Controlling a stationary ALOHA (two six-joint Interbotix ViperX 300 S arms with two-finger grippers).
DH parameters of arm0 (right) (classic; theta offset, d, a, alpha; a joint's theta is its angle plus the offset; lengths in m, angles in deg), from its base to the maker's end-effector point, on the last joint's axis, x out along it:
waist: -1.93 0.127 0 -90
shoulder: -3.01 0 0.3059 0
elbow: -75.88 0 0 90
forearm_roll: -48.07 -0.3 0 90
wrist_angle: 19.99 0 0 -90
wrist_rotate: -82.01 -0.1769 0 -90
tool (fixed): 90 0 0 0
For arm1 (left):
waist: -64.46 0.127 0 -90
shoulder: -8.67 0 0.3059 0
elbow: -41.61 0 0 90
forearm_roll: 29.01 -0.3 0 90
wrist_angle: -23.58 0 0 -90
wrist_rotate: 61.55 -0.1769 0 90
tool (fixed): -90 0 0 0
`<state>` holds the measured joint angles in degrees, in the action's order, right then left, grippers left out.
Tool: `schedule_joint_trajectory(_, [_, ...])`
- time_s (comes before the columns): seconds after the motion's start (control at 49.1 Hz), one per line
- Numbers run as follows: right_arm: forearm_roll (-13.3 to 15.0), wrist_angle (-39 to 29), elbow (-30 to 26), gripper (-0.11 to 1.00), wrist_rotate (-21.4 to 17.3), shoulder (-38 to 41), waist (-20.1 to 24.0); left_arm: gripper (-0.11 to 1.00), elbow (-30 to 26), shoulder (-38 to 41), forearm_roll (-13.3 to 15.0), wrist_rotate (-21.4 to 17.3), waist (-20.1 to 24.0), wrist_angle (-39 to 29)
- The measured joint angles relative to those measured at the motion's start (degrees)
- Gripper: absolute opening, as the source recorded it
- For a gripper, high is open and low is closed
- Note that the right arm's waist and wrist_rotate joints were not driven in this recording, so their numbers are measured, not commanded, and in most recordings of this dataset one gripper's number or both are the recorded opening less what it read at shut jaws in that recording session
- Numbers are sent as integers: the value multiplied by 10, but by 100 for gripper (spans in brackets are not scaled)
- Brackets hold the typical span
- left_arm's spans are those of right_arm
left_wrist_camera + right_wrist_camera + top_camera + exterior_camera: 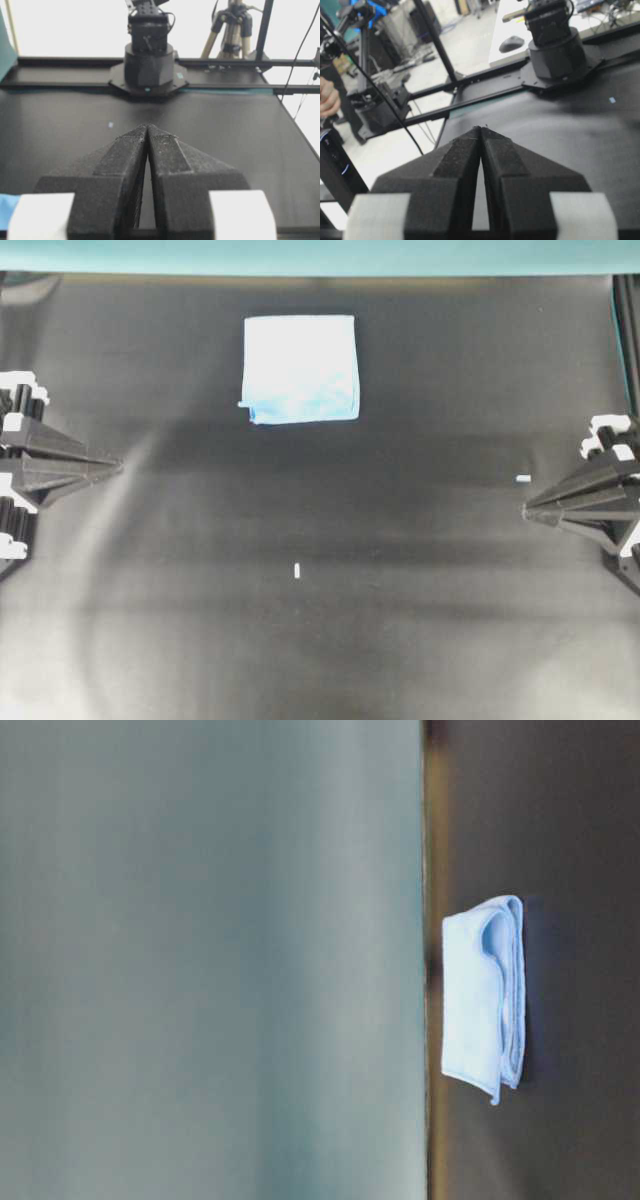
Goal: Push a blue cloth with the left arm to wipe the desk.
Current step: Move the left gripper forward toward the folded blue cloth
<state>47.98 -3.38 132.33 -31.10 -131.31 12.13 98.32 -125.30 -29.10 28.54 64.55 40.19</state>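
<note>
A: Sky-blue folded square cloth point(300, 368) overhead, on the matte black desk point(320, 640) near its teal far edge; bare surface between the pointed black left gripper point(118, 468) and right gripper point(527, 510).

B: Table level: cloth point(483, 1005) just beside the edge.

A: Wrist views: left gripper point(148, 127) clenched, holding nothing; right gripper point(480, 128) likewise.

Overhead view was dim and soft, blue cloth point(300, 368) overexposed near white at the desk's point(320, 620) far edge, broad shadow bands crossed it, table-level view was blurred, left wrist background blown out white.
</note>
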Motion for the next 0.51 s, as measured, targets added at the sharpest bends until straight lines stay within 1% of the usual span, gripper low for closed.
schedule_joint_trajectory(0.041, [0, 0, 0, 4, -1, 1, 0, 5, 0, 0, -1, 1, -1, 0])
schedule_joint_trajectory(0.082, [0, 0, 0, 1, -1, 1, 0, 1, -10, 12, -9, 11, 0, 0])
schedule_joint_trajectory(0.122, [0, 0, 0, -1, 0, 2, 0, 1, -25, 37, -16, 24, 0, 2])
schedule_joint_trajectory(0.204, [-1, -3, 0, -1, -1, 3, -1, 1, -54, 89, -20, 44, 11, 2])
schedule_joint_trajectory(0.428, [-1, -22, 0, -1, -1, 3, -1, 1, -110, 199, -21, 86, 71, -1])
schedule_joint_trajectory(0.51, [0, -28, 0, -1, -1, 3, 0, 1, -130, 243, -21, 89, 95, -13])
